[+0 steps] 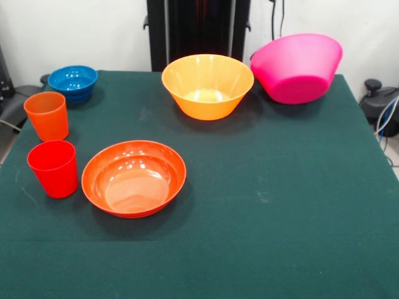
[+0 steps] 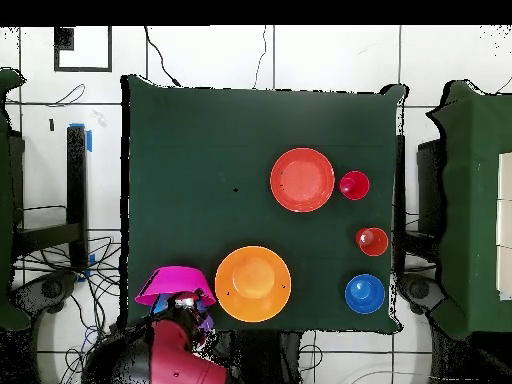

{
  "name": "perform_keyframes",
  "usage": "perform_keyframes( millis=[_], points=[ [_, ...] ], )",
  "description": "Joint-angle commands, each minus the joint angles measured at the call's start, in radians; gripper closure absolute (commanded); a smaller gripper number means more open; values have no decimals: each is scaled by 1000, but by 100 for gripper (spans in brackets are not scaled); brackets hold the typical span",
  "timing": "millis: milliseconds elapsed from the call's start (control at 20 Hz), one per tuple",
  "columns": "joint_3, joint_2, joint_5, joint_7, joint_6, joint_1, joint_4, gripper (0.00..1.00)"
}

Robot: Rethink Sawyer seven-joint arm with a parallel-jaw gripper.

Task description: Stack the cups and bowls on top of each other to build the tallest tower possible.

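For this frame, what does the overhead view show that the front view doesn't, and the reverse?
Only the overhead view shows the red arm at the table's bottom edge beside the tilted pink bowl, plus the tiled floor around the table. Only the front view shows the bowls' side profiles and the black pedestal. Both show the yellow-orange bowl, red-orange bowl, blue bowl, orange cup and red cup.
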Motion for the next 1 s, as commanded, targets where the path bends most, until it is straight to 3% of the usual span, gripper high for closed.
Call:
perform_keyframes(
  millis=[50,400,700,800,950,1000],
  points=[
    [61,6,-152,-118,21,-89,-60,0],
    [75,-5,-201,-66,6,-109,-56,0],
    [42,-29,-282,-100,-9,-159,-41,0],
    [43,-56,-356,-184,-53,-243,-23,0],
    [146,-170,-460,-373,-102,-454,41,0],
    [164,-200,-479,-400,-88,-488,48,0]
  ],
)
